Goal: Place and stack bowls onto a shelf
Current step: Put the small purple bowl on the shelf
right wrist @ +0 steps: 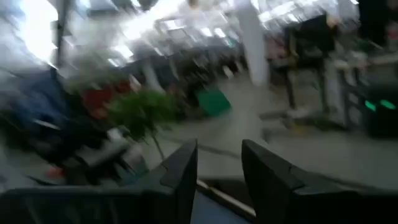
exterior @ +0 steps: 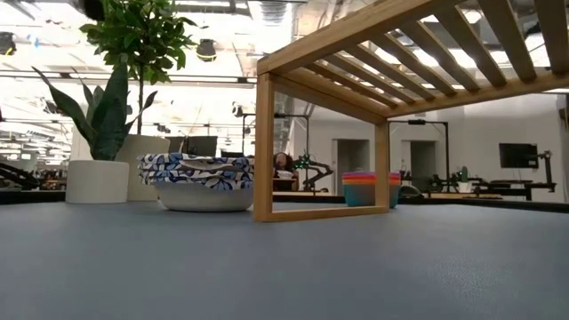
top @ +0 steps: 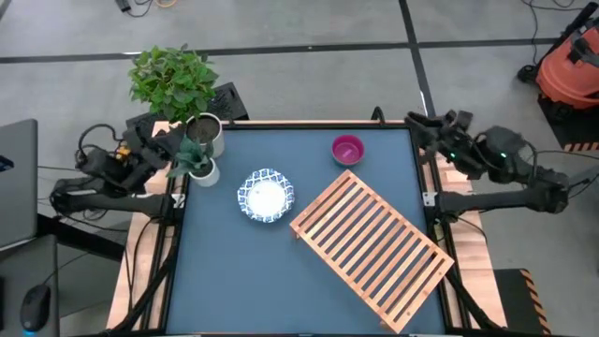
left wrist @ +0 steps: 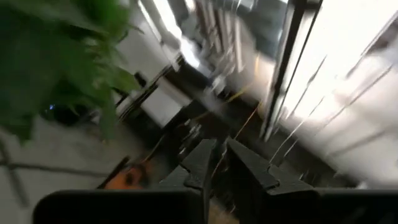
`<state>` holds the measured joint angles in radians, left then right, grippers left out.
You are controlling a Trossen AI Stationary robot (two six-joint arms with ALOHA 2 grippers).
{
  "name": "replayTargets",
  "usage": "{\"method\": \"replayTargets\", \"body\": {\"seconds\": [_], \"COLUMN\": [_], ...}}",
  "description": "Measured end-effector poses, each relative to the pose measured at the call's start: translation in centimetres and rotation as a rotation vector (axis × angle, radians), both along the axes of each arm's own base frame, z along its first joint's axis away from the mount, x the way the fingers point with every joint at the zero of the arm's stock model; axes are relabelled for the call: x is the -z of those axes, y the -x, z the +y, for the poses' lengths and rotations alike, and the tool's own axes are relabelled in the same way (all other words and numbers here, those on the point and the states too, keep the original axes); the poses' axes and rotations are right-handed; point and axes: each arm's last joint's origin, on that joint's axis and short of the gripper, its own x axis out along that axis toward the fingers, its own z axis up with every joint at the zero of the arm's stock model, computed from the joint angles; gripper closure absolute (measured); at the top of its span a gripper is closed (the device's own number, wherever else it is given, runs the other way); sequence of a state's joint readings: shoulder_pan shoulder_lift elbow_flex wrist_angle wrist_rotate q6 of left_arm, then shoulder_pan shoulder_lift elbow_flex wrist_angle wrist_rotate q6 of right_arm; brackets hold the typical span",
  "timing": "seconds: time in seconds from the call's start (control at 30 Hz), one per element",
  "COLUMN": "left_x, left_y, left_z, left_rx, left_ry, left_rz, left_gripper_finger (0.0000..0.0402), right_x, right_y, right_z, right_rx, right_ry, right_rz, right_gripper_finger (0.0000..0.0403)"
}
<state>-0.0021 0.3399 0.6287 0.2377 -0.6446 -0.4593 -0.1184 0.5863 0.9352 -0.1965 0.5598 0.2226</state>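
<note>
Left hand (left wrist: 217, 163) slightly parted, right hand (right wrist: 219, 165) parted, both empty, beside dark blue tabletop (top: 243, 271).

left tool (left wrist: 225, 163) nearly closed, blurred foliage (left wrist: 56, 56)

white blue-rimmed bowl (top: 265, 196) upright mid-tabletop | magenta-topped bowl stack (top: 347, 150) far edge | slatted wood shelf (top: 372, 246) angled, empty

Open-plan lab: workbenches (exterior: 498, 188) and monitors (exterior: 517, 156) behind.
</note>
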Motion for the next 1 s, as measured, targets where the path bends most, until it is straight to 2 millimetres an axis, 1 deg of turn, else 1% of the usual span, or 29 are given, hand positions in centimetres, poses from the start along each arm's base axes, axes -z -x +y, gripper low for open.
{"method": "replayTargets", "body": {"seconds": [0.07, 0.17, 0.3, 0.4, 0.47, 0.53, 0.7, 0.83, 0.93, 1.0], "left_x": [-0.9, -2.0, -3.2, -3.8, -4.0, -3.9, -2.7, -1.8, -1.4, -1.2], "left_y": [-1.1, -2.9, -4.5, -4.9, -5.0, -4.8, -4.8, -5.3, -6.0, -6.4], "left_z": [-0.1, -0.2, -0.3, -0.1, 0.1, 0.3, 0.8, 1.2, 1.4, 1.5], "left_rx": [0.022, 0.062, 0.098, 0.085, 0.077, 0.074, 0.087, 0.095, 0.085, 0.088], "left_ry": [-0.014, -0.038, -0.067, -0.026, 0.032, 0.091, 0.245, 0.316, 0.333, 0.337], "left_rz": [0.103, 0.236, 0.327, 0.368, 0.384, 0.403, 0.467, 0.519, 0.555, 0.571], "left_gripper_finger": [0.0347, 0.0327, 0.0299, 0.0286, 0.0283, 0.0283, 0.0283, 0.0283, 0.0284, 0.0284], "right_x": [-0.8, -1.4, -0.5, 1.2, 2.3, 3.6, 7.0, 10.0, 12.0, 12.9], "right_y": [-1.2, -2.8, -5.0, -6.0, -6.3, -6.6, -7.7, -8.6, -9.4, -10.1], "right_z": [-0.5, -1.4, -3.4, -5.6, -7.1, -8.8, -12.9, -15.6, -16.8, -17.1], "right_rx": [0.041, 0.093, 0.196, 0.313, 0.381, 0.403, 0.316, 0.228, 0.181, 0.176], "right_ry": [-0.054, -0.120, -0.202, -0.324, -0.418, -0.503, -0.727, -0.898, -1.009, -1.058], "right_rz": [0.072, 0.152, 0.260, 0.312, 0.333, 0.388, 0.519, 0.591, 0.615, 0.626], "right_gripper_finger": [0.0239, 0.0212, 0.0162, 0.0140, 0.0137, 0.0137, 0.0138, 0.0138, 0.0138, 0.0138]}}
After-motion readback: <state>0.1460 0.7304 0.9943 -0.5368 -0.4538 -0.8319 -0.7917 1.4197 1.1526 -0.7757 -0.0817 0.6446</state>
